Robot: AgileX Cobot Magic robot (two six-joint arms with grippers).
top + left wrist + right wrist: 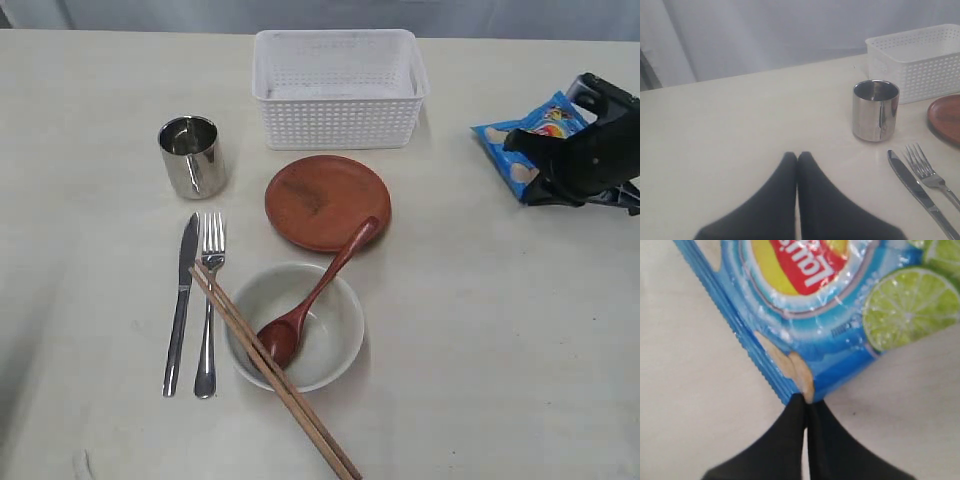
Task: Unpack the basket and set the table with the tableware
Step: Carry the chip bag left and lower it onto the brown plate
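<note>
The white basket point(340, 125) stands at the back of the table point(480, 330). In front of it lie the tableware: a steel mug point(191, 155), a brown plate point(320, 195), a knife point(180, 300) and a fork point(208, 310). The off-white bowl point(335, 330) holds a wooden spoon point(320, 285), and chopsticks point(290, 395) rest across its rim. My right gripper point(805, 399) is shut on a corner of the blue crisp bag point(840, 315), which lies flat at the right. My left gripper point(798, 155) is shut on nothing, high up and well away from the mug point(875, 110).
The right arm's black body point(590, 150) covers the right part of the crisp bag point(500, 140). The spoon's handle reaches onto the plate's edge. The chopsticks run towards the table's front edge. The left arm does not show in the exterior view.
</note>
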